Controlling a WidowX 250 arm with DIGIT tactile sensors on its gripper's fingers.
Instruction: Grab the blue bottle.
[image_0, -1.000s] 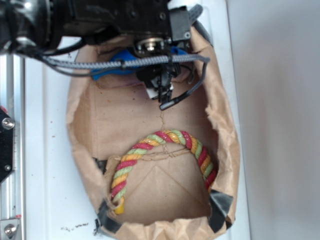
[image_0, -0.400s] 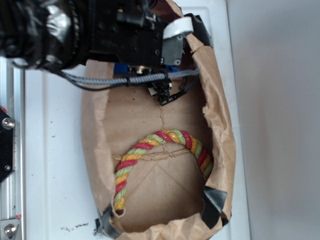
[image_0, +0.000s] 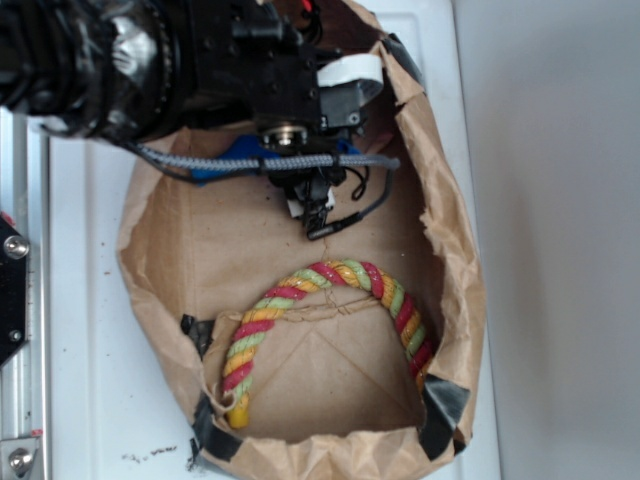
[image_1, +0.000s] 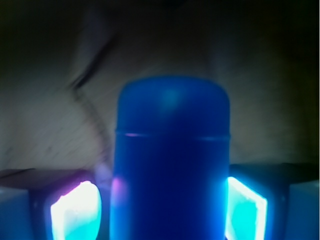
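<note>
The blue bottle (image_0: 225, 160) lies crosswise at the far end of an open brown paper bag (image_0: 455, 260), mostly hidden under my black arm. My gripper (image_0: 318, 215) points down into the bag right at it. In the wrist view the blue bottle (image_1: 172, 150) fills the centre, standing between my gripper's (image_1: 160, 210) two glowing pads. The right pad (image_1: 245, 210) sits against the bottle's side, and the left pad (image_1: 75, 212) stands only a thin gap away from it. The jaws are shut on the bottle.
A red, yellow and green rope ring (image_0: 330, 285) lies in the near half of the bag. The bag's crumpled walls rise on all sides. The bag rests on a white surface (image_0: 90, 350), with a metal rail (image_0: 15, 300) at the left edge.
The arm and the bottle have shifted down the picture and slightly left together. The bag's walls squeezed narrower, then spread wide again. The rope ring stayed put.
</note>
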